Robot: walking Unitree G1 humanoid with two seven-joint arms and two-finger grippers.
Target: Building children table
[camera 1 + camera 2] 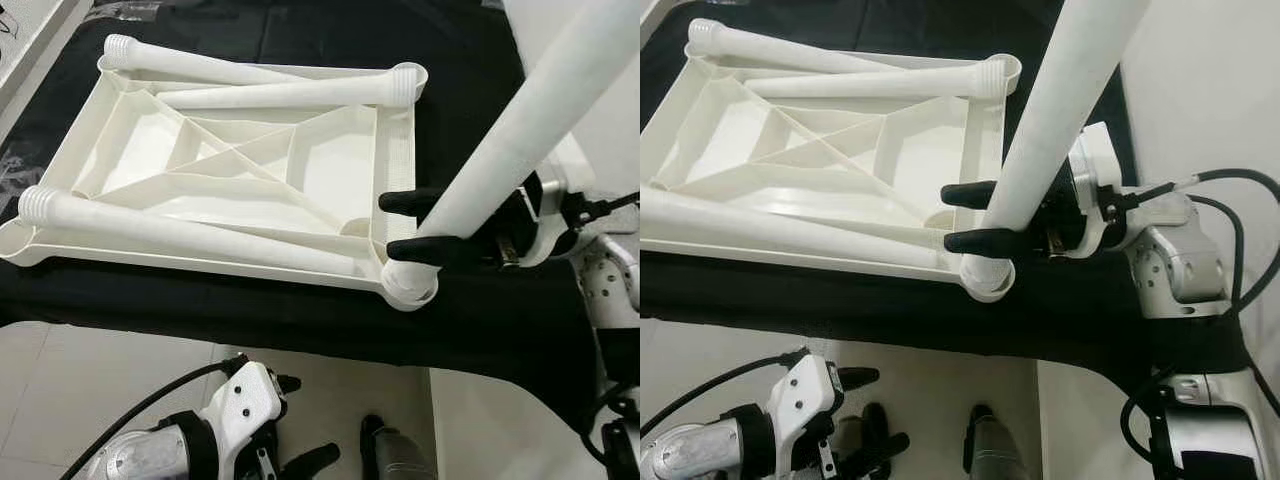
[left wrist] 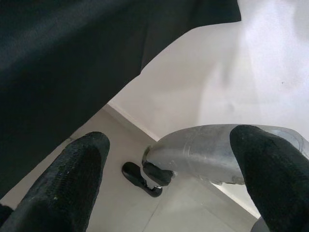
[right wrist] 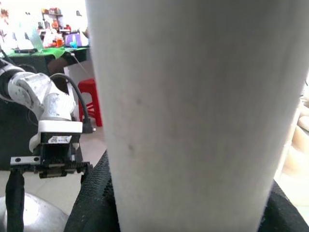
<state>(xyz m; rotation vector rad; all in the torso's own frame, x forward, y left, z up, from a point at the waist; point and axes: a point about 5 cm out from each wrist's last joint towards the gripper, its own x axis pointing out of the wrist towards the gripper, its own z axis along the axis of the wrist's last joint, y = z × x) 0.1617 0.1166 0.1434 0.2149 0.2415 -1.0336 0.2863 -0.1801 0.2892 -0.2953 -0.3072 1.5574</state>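
Fitting a white table leg (image 1: 1060, 110) into the tabletop's (image 1: 330, 160) near right corner socket (image 1: 985, 275); right gripper (image 1: 975, 215) pinching it, tilted; next, stand straight and push down; left gripper (image 2: 169, 179) spread, idle.

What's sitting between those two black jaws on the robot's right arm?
The white table leg, standing tilted, with the right gripper clamped around it just above the tabletop's corner socket, seen in the right eye view.

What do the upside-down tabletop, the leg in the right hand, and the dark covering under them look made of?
Tabletop: likely moulded plastic, glossy white, with ribbed underside. Leg: apparently the same plastic, matte and slightly grainy, held by the right hand. Covering: black cloth, soft folds at its edge.
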